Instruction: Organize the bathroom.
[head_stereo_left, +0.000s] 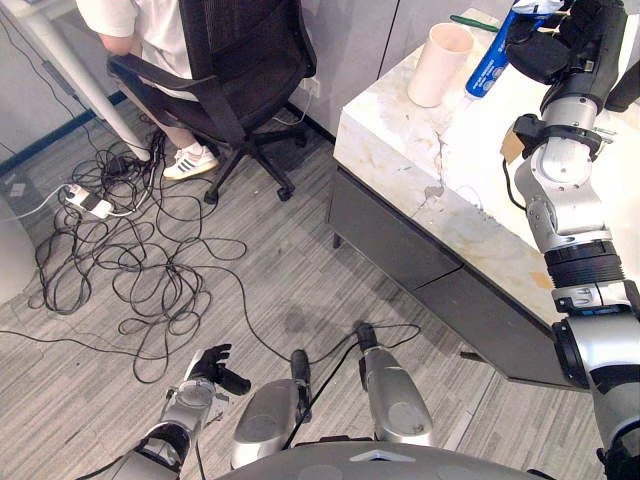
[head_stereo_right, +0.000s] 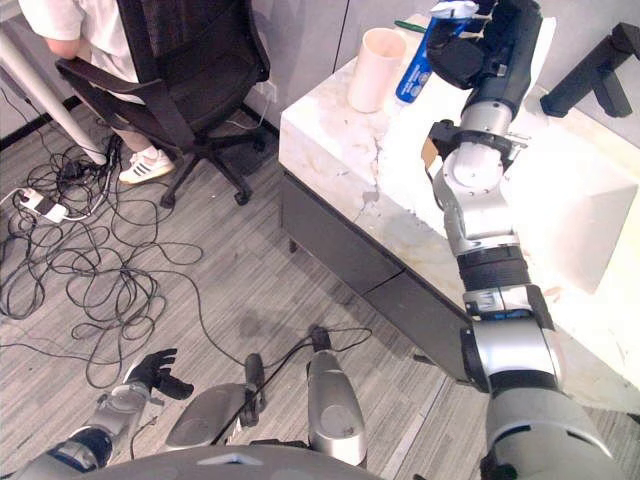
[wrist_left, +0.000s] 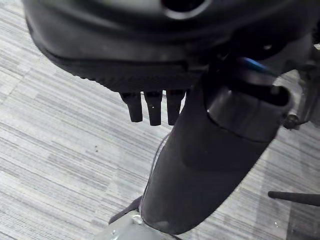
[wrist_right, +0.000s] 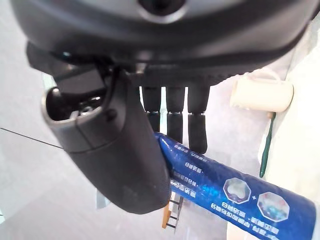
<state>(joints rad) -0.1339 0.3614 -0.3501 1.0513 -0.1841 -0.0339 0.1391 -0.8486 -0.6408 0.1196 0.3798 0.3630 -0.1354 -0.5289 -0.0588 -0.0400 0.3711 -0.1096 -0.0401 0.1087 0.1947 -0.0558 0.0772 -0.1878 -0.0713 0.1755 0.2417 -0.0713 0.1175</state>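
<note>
- Nearest, down low over the grey plank floor (head_stereo_left: 300, 260): left hand (head_stereo_left: 212, 368), hanging beside the body, fingers loosely bent and spread, thumb out, holding nothing, touching nothing.
- Seen from its own wrist: left fingertips (wrist_left: 153, 107) in a short row, apart from the thumb, bare floor past them.
- Higher, reaching across the marble counter (head_stereo_left: 400, 150): right hand (head_stereo_right: 468, 50), raised above the far end of the top.
- Clamped on a blue toothpaste tube (wrist_right: 235, 190): fingers (wrist_right: 176, 125) curled over one side, thumb pressing the other, tube pinched between them.
- Tube held off the counter, tilted, blue body sticking out below the hand toward the cup (head_stereo_left: 505, 50).
- Standing upright on the counter near its far corner, just beside the held tube: pale pink cup (head_stereo_left: 440, 63), mouth open upward.
- Lying flat on the counter behind the cup: green toothbrush (head_stereo_left: 472, 22), partly hidden by the tube and hand.
- At the counter's right, past the arm: dark faucet (head_stereo_right: 590, 75) over a white sink basin (head_stereo_right: 585, 215).
- Well apart, at the far left: black office chair (head_stereo_left: 235, 70) with a person seated in it, white shoe (head_stereo_left: 190, 162) on the floor.
- Spread over the floor by the chair: tangle of black cables (head_stereo_left: 130, 250) and a white power strip (head_stereo_left: 85, 203).
</note>
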